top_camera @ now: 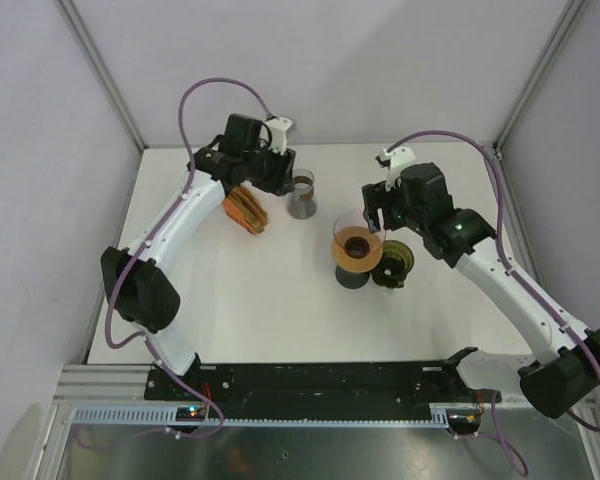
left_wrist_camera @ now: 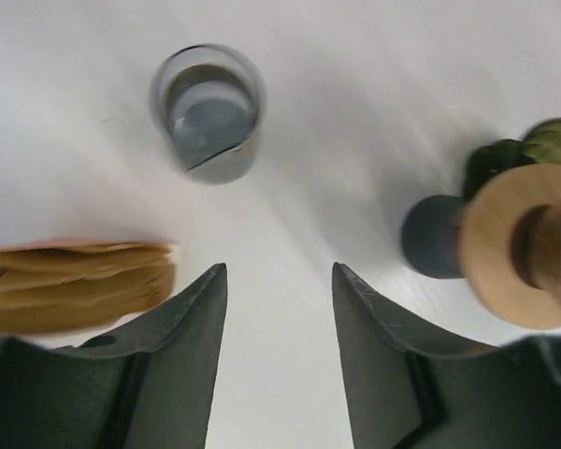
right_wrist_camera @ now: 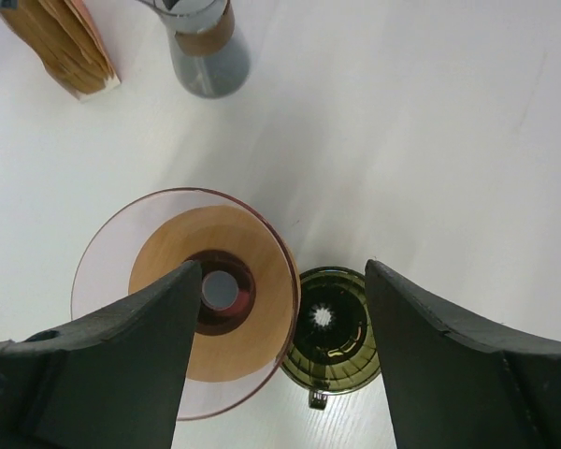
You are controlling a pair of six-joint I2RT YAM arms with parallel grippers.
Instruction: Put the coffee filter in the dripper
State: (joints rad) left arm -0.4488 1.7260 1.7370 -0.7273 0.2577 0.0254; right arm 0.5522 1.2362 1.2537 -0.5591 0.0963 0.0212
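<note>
A stack of brown paper coffee filters (top_camera: 247, 210) lies at the back left of the table; it also shows in the left wrist view (left_wrist_camera: 75, 281) and the right wrist view (right_wrist_camera: 61, 42). A pink glass dripper (top_camera: 356, 247) with a wooden collar stands on a dark base mid-table. My left gripper (top_camera: 276, 185) is open and empty, just right of the filters, its jaws (left_wrist_camera: 279, 271) over bare table. My right gripper (top_camera: 377, 232) is open and empty above the dripper (right_wrist_camera: 187, 299), its left finger over the dripper's bowl.
A glass beaker (top_camera: 302, 195) stands right of the filters, ahead of my left gripper (left_wrist_camera: 208, 112). A dark green dripper (top_camera: 393, 265) stands against the pink one's right side, between my right fingers (right_wrist_camera: 332, 327). The table is white, with walls at both sides.
</note>
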